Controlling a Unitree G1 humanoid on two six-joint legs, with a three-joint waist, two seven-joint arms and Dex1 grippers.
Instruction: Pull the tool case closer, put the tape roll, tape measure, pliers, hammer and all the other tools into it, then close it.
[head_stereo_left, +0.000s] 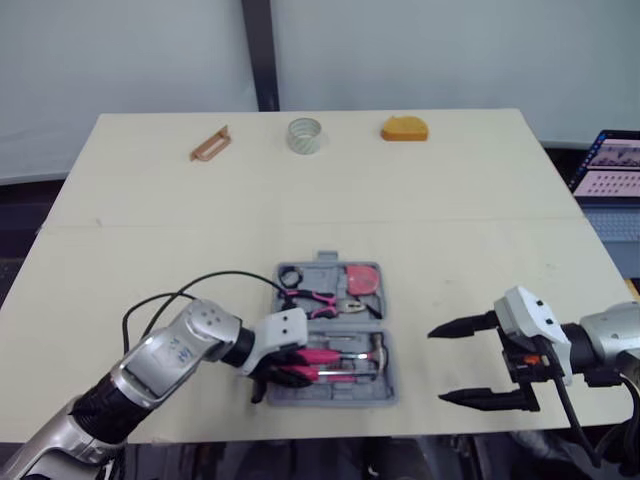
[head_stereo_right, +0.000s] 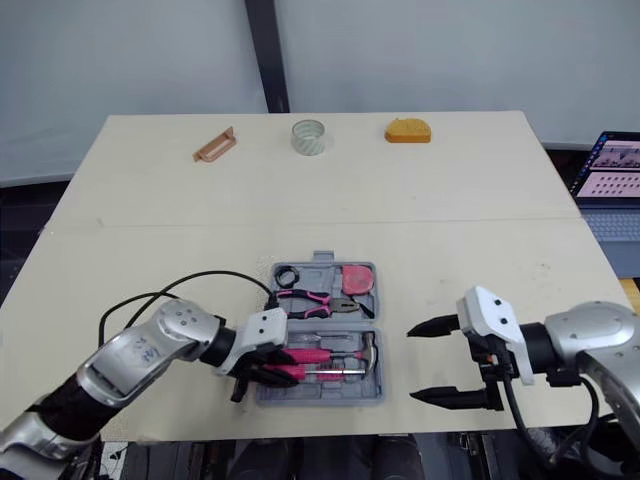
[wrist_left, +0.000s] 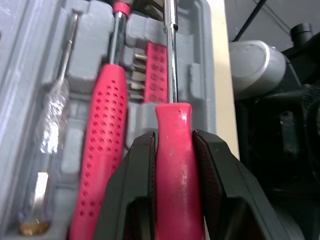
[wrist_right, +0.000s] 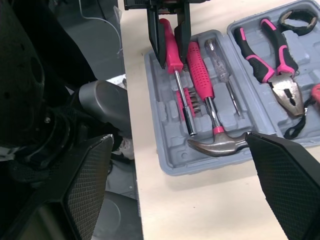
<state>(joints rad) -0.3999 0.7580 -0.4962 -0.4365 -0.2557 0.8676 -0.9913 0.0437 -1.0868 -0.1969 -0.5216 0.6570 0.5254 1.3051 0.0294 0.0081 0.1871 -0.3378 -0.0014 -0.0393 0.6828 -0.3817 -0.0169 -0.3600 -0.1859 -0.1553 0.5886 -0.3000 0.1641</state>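
- My left pincer (wrist_left: 174, 139) is clenched on the pink handle of a screwdriver (wrist_right: 172, 50). Its two black fingers press on the handle from either side.
- That screwdriver lies in the near half of the open tool case (wrist_right: 170, 162), with its metal shaft running along the tray toward the right end of the case.
- The hammer (wrist_right: 200, 75), with a dotted pink grip, lies just beside the screwdriver in the same half. Its steel head is at the right end of the tray.
- A clear-handled screwdriver (wrist_right: 216, 55) sits on the other side of the hammer, and a pink strip of bits (wrist_left: 157, 70) sits between the hammer and the tool I hold.
- The pliers (wrist_right: 285, 87) rest in the far half of the case, next to a flat pink item (head_stereo_left: 362, 278) and a small black loop (head_stereo_left: 290, 275).
- The grey case lies open near the front edge of the counter (head_stereo_left: 450, 220).
- My right pincer (head_stereo_left: 437, 365) is released, with its fingers spread wide. It hangs over the counter to the right of the case, apart from it.
- The tape roll (head_stereo_left: 305, 135) stands at the far edge of the counter, well apart from the case.
- An orange item (head_stereo_left: 404, 129), possibly a sponge or a slice of bread, lies to the right of the roll. A copper-coloured tool (head_stereo_left: 210, 143) lies to the roll's left.
- A laptop (head_stereo_left: 610, 170) is open past the counter's right edge.
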